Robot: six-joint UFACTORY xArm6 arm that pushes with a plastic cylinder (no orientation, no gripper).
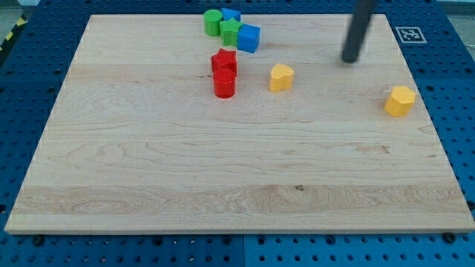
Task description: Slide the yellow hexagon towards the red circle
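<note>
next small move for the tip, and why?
Probably swing my tip to the view's right and down, to the far right side of the yellow hexagon. The tip now sits up and left of that block, not touching it, and the red circle lies far toward the view's left. A push from the right would send the hexagon that way; the yellow heart sits near the path.

green circle (213, 21), green star (230, 31), blue blocks (249, 38), red star (223, 61), yellow heart (280, 77), wooden board (223, 178)

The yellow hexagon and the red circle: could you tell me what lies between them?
The yellow heart lies between the yellow hexagon and red circle in the camera view.
</note>
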